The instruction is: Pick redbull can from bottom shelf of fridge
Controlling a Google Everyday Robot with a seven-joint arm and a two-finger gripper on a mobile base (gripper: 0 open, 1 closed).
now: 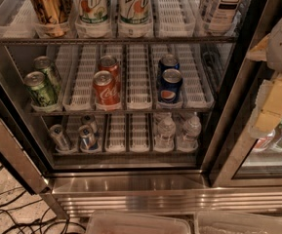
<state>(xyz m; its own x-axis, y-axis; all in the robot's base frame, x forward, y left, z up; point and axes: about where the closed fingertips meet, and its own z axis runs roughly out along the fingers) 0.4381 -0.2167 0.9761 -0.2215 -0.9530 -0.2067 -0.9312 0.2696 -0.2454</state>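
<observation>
Camera view: slim silver-and-blue aluminium redbull can (pixel 88 137) stands front-left on dark wire bottom shelf (pixel 130 153) of stainless-steel fridge (pixel 130 183). Similar slim cans (pixel 60 136) sit just beside and behind it, small clear water bottles (pixel 166 131) to the right. White-cream pincer (pixel 276 99) at right edge, well apart; grip fully open.

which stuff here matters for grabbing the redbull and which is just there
For the job: redbull can, bottom shelf, fridge, gripper at the right edge.
Just there: green cans, cola cans, pepsi cans, water bottles, 7up cans, tea bottle, floor cables.
</observation>
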